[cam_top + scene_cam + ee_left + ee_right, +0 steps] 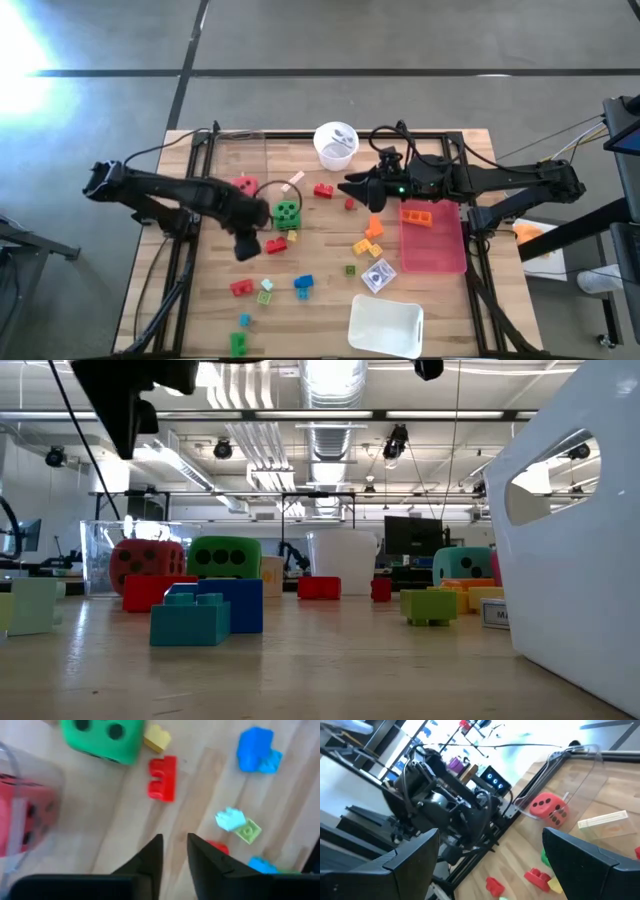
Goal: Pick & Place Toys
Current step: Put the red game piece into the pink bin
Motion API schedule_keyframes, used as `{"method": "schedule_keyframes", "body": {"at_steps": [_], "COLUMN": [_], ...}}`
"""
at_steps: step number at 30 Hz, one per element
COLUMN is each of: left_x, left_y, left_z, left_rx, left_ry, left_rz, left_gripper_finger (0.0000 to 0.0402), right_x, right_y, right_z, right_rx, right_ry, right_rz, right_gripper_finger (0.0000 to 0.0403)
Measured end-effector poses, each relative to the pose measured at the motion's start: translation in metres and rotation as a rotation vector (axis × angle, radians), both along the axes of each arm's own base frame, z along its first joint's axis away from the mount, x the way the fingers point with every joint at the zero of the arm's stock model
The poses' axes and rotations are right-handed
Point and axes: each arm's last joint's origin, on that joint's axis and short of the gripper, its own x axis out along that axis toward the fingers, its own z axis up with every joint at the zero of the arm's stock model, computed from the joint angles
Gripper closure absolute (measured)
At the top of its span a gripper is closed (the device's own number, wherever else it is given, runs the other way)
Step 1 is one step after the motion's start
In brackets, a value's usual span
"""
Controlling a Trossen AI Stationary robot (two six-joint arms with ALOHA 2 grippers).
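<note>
Clearly the left gripper (247, 247) hangs above the wood table (320, 310) with its fingers (150, 862) drawn narrow and nothing between them. It sits over bare boards just short of the small red plastic brick (162, 778), which lies beside the green black-dotted die (288, 213) and a tiny yellow brick (157, 738).

If that red brick is the target, I judge the jaws should widen first, then come down square across its short sides, so the yellow brick and the die are not nudged. A clear plastic box holding the red dotted die (243, 186) stands near on the table's left, so room there is tight; the open boards toward the blue brick (303, 285) give a freer path.

Further right, more bricks lie scattered mid-table, with a white round cup (335, 144) at the far edge. The right gripper (352, 187) waits there with jaws wide and empty, above the table beside a pink translucent tray (432, 250) holding an orange brick (417, 214). A white rectangular tray (385, 325) sits at the near edge.
</note>
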Motion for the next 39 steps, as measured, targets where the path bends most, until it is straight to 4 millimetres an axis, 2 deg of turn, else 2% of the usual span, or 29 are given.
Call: {"method": "schedule_keyframes", "body": {"at_steps": [8,13,17,22,27,30,39], "left_x": [-0.02,-0.04,-0.051,-0.055,-0.056,-0.053,-0.042], "left_y": [-0.055,-0.088,-0.105,-0.112,-0.112,-0.115,-0.123], "left_z": [-0.005,-0.022,-0.039,-0.061,-0.087,-0.097,-0.126], "left_rx": [-0.028,-0.044,-0.075,-0.106,-0.119,-0.125,0.002], "left_ry": [0.028,0.059,0.041,0.028,0.062,0.062,0.124], "left_rz": [-0.231,-0.303,-0.304,-0.232,-0.111,-0.106,-0.175], "left_gripper_finger": [0.0202,0.0157,0.0125,0.0096,0.0086,0.0086,0.0086], "right_x": [-0.001,-0.002,-0.002,-0.003,-0.004,-0.005,-0.006], "right_y": [0.011,0.019,0.025,0.032,0.037,0.039,0.046], "right_z": [-0.002,-0.003,-0.003,-0.003,-0.003,-0.003,-0.003], "right_rx": [0.002,0.003,0.015,0.024,0.046,0.048,0.058], "right_ry": [0.026,0.027,0.026,0.026,0.024,0.024,0.024], "right_rz": [0.06,0.089,0.109,0.124,0.137,0.143,0.164], "right_gripper_finger": [0.006,0.006,0.006,0.006,0.006,0.006,0.006]}}
